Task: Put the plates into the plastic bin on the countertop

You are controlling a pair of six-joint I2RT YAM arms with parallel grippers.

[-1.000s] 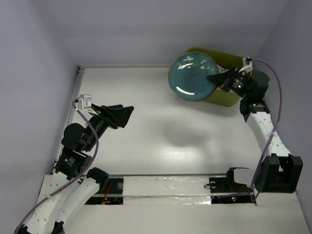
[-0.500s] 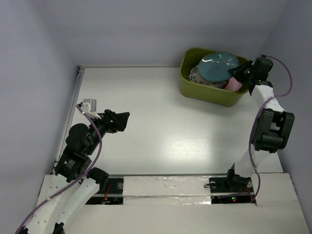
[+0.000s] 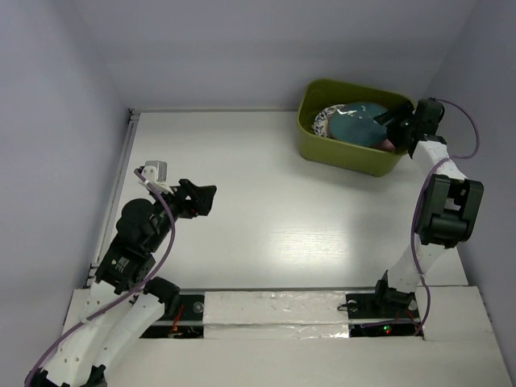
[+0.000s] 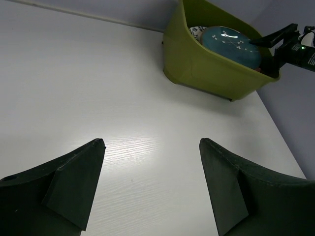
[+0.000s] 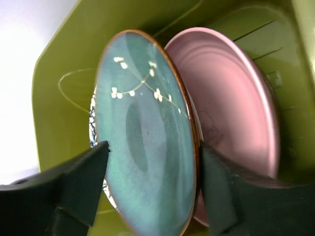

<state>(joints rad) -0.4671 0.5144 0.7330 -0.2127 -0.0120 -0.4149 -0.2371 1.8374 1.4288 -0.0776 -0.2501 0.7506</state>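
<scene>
The olive-green plastic bin stands at the far right of the white countertop. Inside it a dark teal plate leans on its edge against a pink plate. A white plate with a dark floral rim peeks out behind them. My right gripper reaches into the bin, open, its jaws wide on either side of the teal plate. My left gripper hovers open over the left of the countertop, holding nothing.
Pale lilac walls close in the countertop at the back and on both sides. The bin sits close to the right wall and back corner. A taped strip runs along the near edge between the arm bases.
My right gripper carried the teal plate from above the bin's left edge down into the bin, then its jaws spread. The left arm shifted only slightly.
</scene>
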